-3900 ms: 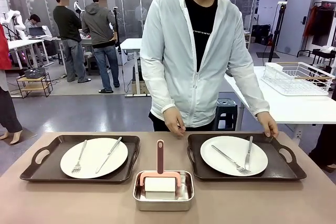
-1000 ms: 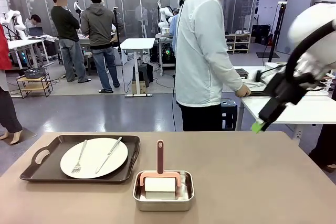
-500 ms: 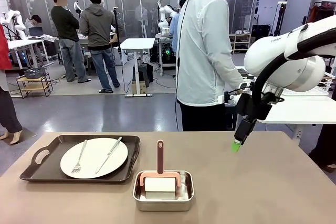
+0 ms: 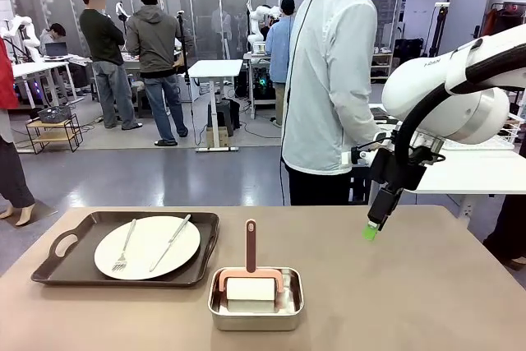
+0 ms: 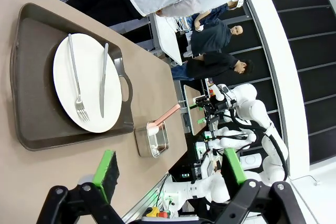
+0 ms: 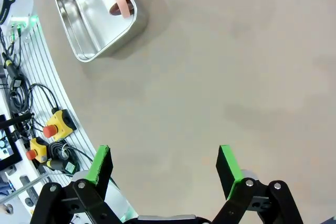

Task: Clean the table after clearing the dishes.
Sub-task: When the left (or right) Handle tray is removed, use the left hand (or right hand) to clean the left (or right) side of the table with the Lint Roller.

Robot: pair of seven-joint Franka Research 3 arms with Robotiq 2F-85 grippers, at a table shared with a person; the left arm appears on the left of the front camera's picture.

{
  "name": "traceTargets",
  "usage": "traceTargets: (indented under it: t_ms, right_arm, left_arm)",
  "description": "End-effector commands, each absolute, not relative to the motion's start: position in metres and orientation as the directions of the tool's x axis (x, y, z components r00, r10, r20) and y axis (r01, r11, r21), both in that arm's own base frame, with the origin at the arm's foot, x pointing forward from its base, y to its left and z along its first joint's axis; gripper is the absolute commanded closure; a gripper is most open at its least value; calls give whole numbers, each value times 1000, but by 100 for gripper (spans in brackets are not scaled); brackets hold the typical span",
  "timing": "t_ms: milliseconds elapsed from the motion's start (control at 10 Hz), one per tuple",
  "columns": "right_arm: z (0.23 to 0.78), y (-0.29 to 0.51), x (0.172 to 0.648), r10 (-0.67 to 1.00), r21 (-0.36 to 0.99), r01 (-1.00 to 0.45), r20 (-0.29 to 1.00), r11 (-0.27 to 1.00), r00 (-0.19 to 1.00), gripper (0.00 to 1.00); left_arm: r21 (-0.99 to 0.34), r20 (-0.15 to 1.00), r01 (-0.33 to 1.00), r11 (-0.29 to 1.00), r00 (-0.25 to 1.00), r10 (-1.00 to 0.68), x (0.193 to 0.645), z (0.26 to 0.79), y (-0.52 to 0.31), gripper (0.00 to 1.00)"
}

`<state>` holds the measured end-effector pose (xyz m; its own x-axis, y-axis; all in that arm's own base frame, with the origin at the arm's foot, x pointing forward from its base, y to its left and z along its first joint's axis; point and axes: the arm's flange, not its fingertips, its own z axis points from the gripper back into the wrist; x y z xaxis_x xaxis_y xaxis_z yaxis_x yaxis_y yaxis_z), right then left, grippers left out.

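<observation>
One white plate (image 4: pixel 147 247) with fork (image 4: pixel 125 248) and knife (image 4: pixel 170 242) sits on its brown tray (image 4: pixel 78 265) at the left of the table (image 4: pixel 411 302), and the right gripper (image 4: pixel 371 232) hangs over the right side. From the left wrist, the left gripper (image 5: pixel 170 167) is spread wide and empty near that tray. From the right wrist, the right gripper is spread wide too, over bare table.

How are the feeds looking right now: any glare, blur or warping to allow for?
Front view: even light, sharp, mild sheen on the steel pan. Left wrist view: rolled sideways, slight wide-angle bowing, plate bright, fork and knife legible. Right wrist view: crisp, soft shadow beside the pan on the table, no glare.
</observation>
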<state>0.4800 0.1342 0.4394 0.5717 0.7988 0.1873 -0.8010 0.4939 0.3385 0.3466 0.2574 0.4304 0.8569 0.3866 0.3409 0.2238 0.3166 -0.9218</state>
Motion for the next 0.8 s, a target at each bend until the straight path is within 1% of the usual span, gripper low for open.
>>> traceTargets:
  t_ms: [0,100,400,500,700]
  right_arm:
    - [439,134,480,799,338,-801,187,494,572,0]
    - [448,162,486,860,271,-871,204,410,468,0]
    - [456,224,492,935,278,-938,226,208,275,0]
    - [457,242,497,952,264,-952,215,157,217,0]
    - [461,287,517,983,226,-971,143,80,115,0]
  left_arm:
    - [-921,343,226,316,855,388,344,431,260,0]
    - [-921,343,226,316,855,388,344,431,260,0]
    - [-921,343,226,316,855,388,344,431,260,0]
    - [-921,343,226,316,855,388,344,431,260,0]
    - [-921,343,226,316,855,388,344,431,260,0]
